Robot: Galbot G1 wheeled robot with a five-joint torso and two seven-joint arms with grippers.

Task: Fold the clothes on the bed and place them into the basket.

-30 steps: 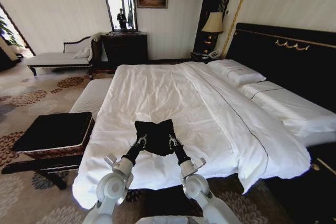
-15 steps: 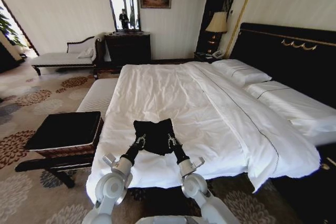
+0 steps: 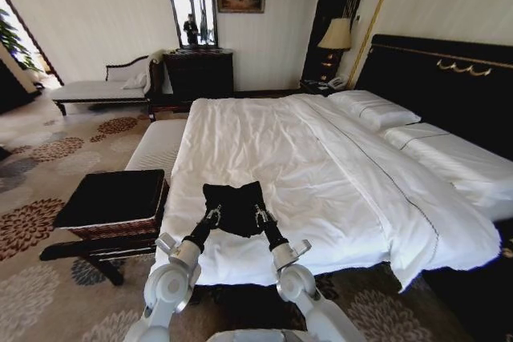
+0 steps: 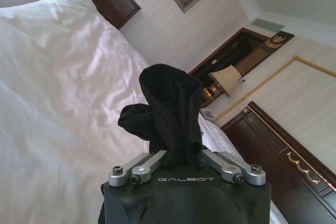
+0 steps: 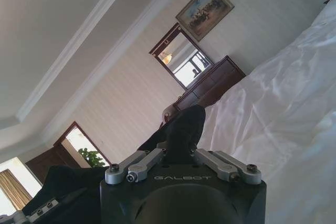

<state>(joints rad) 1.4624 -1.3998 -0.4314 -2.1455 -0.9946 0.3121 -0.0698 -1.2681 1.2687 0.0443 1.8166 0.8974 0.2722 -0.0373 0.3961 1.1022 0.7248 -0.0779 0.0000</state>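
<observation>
The clothes (image 3: 235,206), a folded black bundle, hang just above the near part of the bed (image 3: 264,142). My left gripper (image 3: 213,215) is shut on the bundle's left side and my right gripper (image 3: 260,215) is shut on its right side. Black cloth (image 4: 170,111) bunches up out of the shut left gripper (image 4: 178,158) in the left wrist view. The right wrist view has dark fabric (image 5: 184,129) pinched in the shut right gripper (image 5: 181,156). The basket (image 3: 116,204), brown wicker with black lining, stands on a low dark wooden bench left of the bed, apart from both arms.
A pale striped bench (image 3: 160,143) runs along the bed's left side behind the basket. The black headboard (image 3: 449,78) and white pillows (image 3: 377,110) are at the right. A dark dresser (image 3: 200,70) and chaise (image 3: 100,86) stand by the far wall.
The whole head picture has shifted to the right, so the camera has moved. Both grippers keep their hold on the black bundle in the same pose.
</observation>
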